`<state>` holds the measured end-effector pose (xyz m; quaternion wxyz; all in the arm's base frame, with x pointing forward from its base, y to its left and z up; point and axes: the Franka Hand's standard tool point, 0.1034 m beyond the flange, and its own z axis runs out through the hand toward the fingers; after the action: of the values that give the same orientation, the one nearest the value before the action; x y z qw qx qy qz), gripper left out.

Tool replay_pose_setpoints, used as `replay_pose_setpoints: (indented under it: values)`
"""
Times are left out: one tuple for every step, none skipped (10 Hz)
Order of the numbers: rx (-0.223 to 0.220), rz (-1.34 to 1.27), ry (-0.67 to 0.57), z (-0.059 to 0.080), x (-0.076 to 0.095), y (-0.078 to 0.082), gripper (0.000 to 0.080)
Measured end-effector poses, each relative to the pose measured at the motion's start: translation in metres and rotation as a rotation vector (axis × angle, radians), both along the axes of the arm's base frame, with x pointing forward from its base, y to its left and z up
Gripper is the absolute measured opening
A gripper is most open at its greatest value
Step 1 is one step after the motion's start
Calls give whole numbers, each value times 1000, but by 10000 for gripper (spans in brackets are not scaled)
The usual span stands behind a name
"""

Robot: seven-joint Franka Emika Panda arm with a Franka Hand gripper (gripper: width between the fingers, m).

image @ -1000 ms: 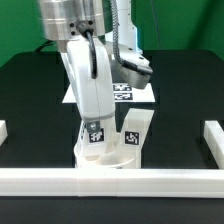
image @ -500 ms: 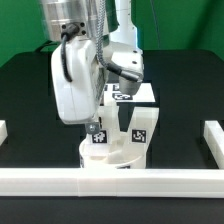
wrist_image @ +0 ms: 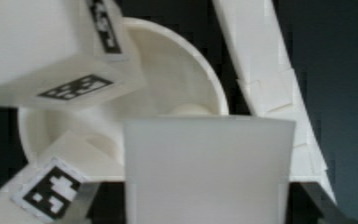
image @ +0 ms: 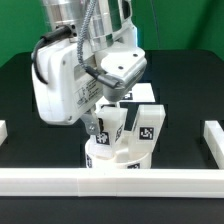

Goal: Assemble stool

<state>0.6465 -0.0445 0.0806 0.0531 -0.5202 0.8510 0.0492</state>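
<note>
Exterior view: round thick white plastic disc seat [image: 120,158] resting against the long white border rail [image: 110,181] at the front, probably braced there so it cannot slide while legs are driven in. Two short blocky white tagged legs [image: 147,126] standing up from its sockets, one tilted, the other, the gripped leg [image: 110,129], roughly upright, seemingly mid-twist. White two-finger gripper [image: 112,108] about half open, pinching that upright leg from above; arm leaning over, likely to turn it home. Flat white marker board [image: 152,94] partly hidden behind. Wrist view: held leg [wrist_image: 208,160] filling the foreground, seat rim [wrist_image: 167,65] curving behind, a tagged leg [wrist_image: 60,45] beside, rail [wrist_image: 265,70] slanting past.
</note>
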Motion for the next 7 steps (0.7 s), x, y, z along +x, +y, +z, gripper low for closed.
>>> replay_pose_setpoints:
  values:
    - [3,-22,3,0,0,1,343]
    - [15,-100,10,0,1,3,343]
    - [22,-147,16,0,1,4,343]
    - [30,-191,21,0,1,6,343]
    - [37,-248,28,0,1,7,343]
    - [46,-259,27,0,2,9,343]
    - [52,-247,23,-1,2,11,343]
